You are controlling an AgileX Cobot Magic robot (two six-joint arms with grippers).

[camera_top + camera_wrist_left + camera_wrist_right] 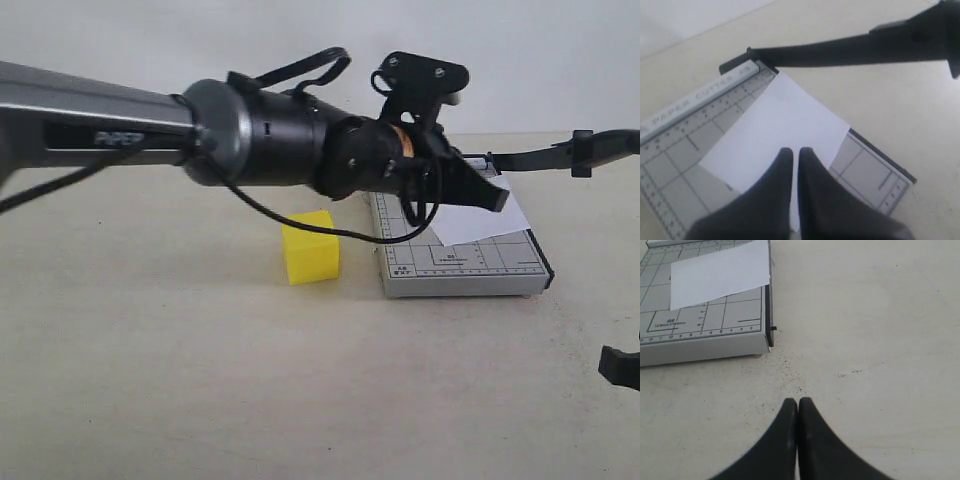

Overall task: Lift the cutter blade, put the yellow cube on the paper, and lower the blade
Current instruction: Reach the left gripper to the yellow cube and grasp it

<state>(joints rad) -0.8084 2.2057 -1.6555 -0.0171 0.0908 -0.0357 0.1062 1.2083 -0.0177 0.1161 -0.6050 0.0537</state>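
Left gripper (795, 153) jaws closed, empty, tips over the paper (777, 127) at frame centre. Paper lies flat and skewed on the grey trimmer board (682, 142). Cutter blade (850, 50) stands raised off the board.

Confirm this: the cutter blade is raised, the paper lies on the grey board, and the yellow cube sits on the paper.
One thing is wrong: the exterior view shows the yellow cube on the table beside the grey board, off the paper. The rest holds.

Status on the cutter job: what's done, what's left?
Done: cutter blade is raised off the board. In hand: nothing; left gripper hovers shut over the paper. Left: yellow cube sits on the table beside the board; place it, then lower the blade.
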